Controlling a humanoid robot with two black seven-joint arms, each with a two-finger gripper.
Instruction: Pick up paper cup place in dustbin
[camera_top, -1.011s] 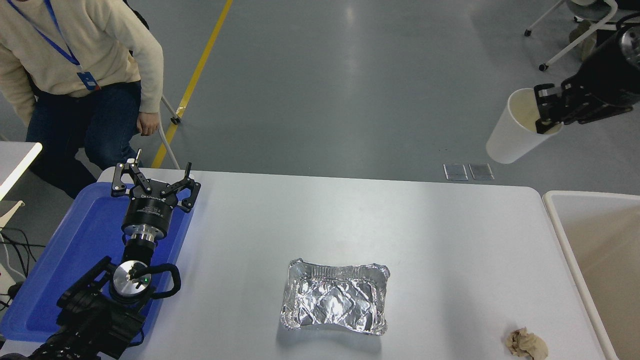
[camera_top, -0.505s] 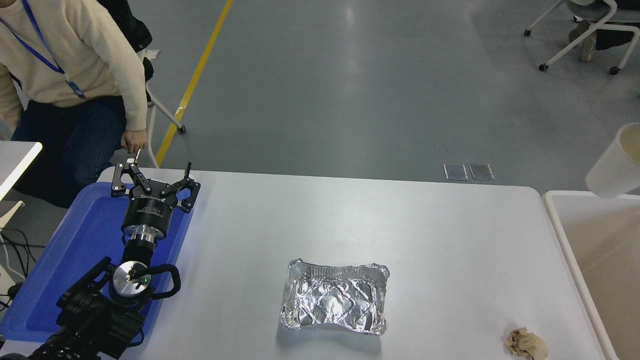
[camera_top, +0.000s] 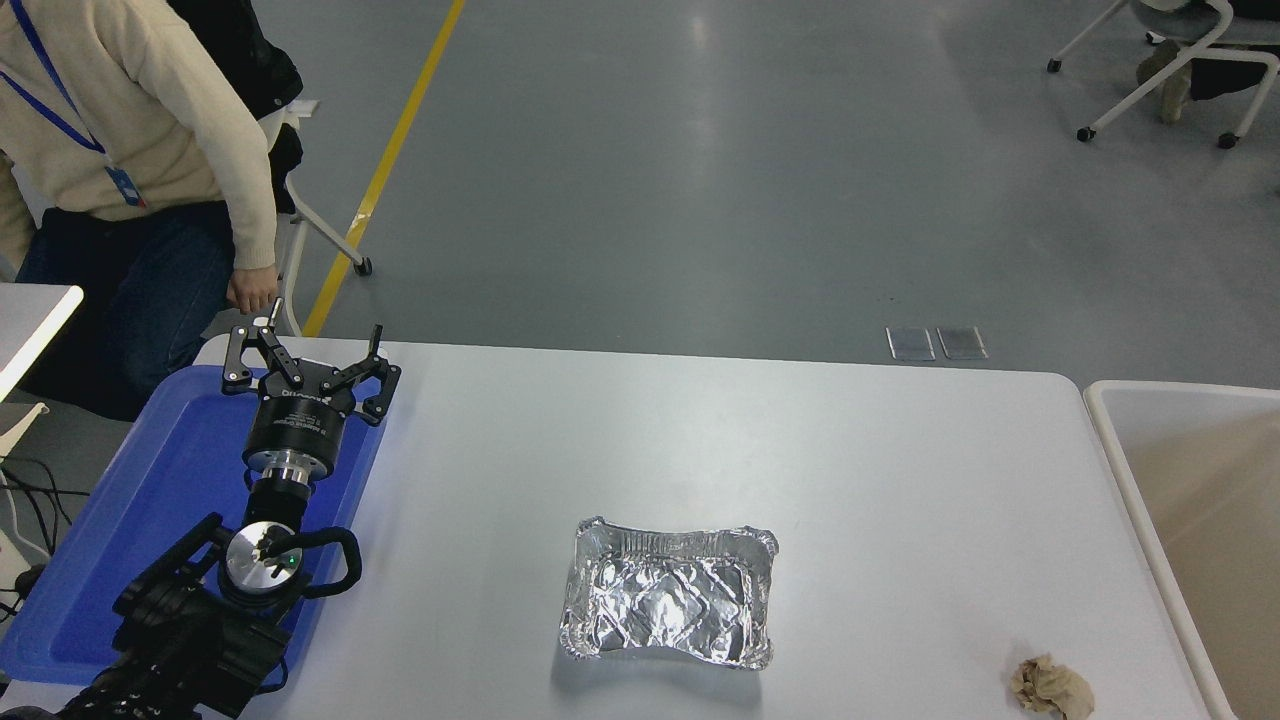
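- Although the dustbin (camera_top: 1110, 440) shows at the bench (camera_top: 800, 450) edge far to the right of the left end effector (camera_top: 300, 352), the frame cuts off most of it, and neither the paper cup nor the right arm shows anywhere.
- Parked over the blue tray (camera_top: 130, 500), the left arm points away from the camera, its end effector's fingers spread apart and holding nothing.
- Right of it and nearer the camera lie a foil tray (camera_top: 668, 595) and a crumpled brown wad (camera_top: 1050, 687).

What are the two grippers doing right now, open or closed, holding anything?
Left gripper: open, holding nothing, parked above the blue tray.
Right gripper: out of view, so its state cannot be told.
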